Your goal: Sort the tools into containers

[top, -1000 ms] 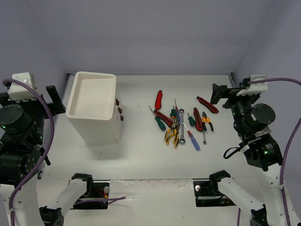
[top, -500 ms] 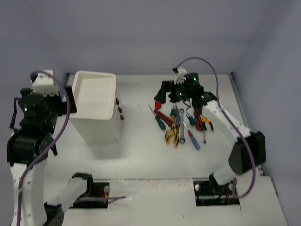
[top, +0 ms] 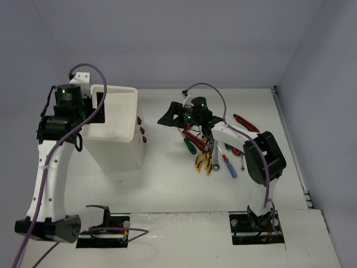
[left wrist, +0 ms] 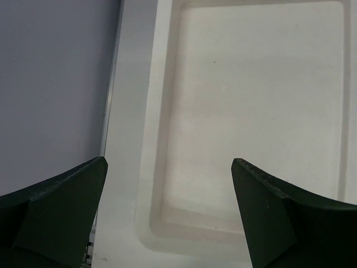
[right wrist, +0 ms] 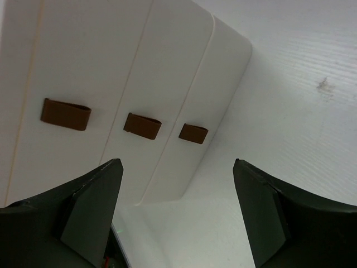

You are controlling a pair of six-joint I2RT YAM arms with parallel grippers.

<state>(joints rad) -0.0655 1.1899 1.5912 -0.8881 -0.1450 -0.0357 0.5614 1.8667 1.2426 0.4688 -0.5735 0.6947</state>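
Hovering above the white drawer box (top: 120, 153), the left gripper (left wrist: 169, 162) has its jaws spread wide and nothing between them. Its wrist camera looks down into the box's shallow tray top (left wrist: 153, 139), which holds no tool. The near-left corner of the tray lies between the two dark fingers (left wrist: 56, 212).

The right gripper (top: 169, 118) hangs to the right of the box, clear of it, with its nose turned toward the drawer side. Its jaws also stand well apart, and it grips nothing. Through the gap between them its camera shows the box's drawer fronts level with one another, and the three brown handles (right wrist: 142, 125) in a row.

The tools (top: 215, 148) lie in a loose cluster on the table (top: 167, 184), farther right of the box than the right gripper, and none of them is in the box. Among them are:
- the yellow-handled pliers (top: 203, 161) at the front of the cluster
- a green-handled screwdriver (top: 191, 146) just beside the pliers
- a blue-handled screwdriver (top: 230, 170) on the side away from the box
- the red utility knife (top: 245, 124), lying alone and farthest from the box
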